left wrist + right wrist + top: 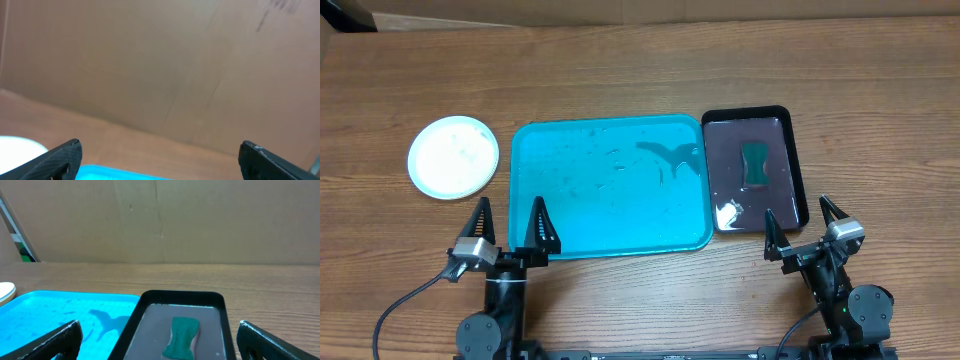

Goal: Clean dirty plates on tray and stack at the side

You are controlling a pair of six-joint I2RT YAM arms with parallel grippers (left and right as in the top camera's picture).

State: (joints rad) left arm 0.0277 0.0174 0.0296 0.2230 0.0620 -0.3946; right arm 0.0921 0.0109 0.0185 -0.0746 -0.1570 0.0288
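Wide open and empty, the left tool (509,205) is still moving while the right tool (797,210) stands still. Ahead between them the large turquoise rectangular plastic tray (610,200) holds no plates. The small round plastic plates (453,157), white on top, sit aside beyond the left tool's outer finger.

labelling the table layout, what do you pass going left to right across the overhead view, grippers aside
white plate → turquoise tray → black tray, with a green sponge lying inside it
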